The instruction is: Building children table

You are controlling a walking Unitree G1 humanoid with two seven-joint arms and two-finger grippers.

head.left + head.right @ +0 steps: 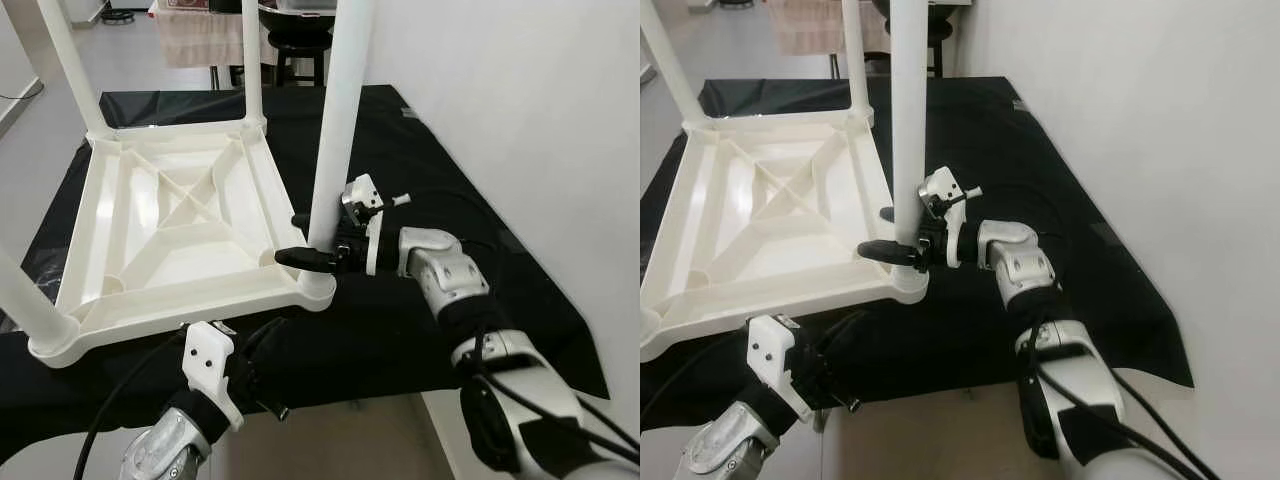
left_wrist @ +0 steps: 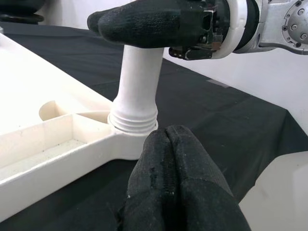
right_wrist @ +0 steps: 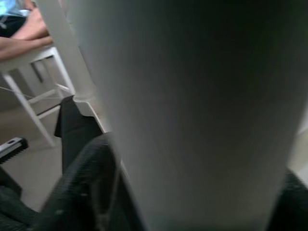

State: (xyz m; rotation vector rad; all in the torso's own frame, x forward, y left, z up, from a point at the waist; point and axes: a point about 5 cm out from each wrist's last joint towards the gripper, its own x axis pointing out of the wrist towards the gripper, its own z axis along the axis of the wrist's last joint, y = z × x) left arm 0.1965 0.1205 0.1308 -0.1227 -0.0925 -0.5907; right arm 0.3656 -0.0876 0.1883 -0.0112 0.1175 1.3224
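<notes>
Black cloth [image 1: 420, 170] covers the counter [image 1: 440, 375], which stands against a white wall [image 1: 540, 110] on the robot's right. Beyond the counter's far edge: grey floor, a dark stool [image 1: 300, 45] and a draped towel [image 1: 200, 40].

Child's table top [image 1: 180, 225], white plastic, lies upside down on the cloth, ribbed underside facing up. Legs stand upright from its corners. The near-right leg [image 1: 335, 120] is seated in its corner socket [image 2: 132, 127].

Right tool [image 1: 312, 240]: reaches in from the right and grips the near-right leg just above the socket, one black finger on each side of the tube.

Left tool [image 2: 178, 159]: positioned at the counter's near edge, just beside the same corner but apart from it. Fingers pressed together, holding nothing.

The right wrist view shows a person's arm [image 3: 21, 33] in the background.
</notes>
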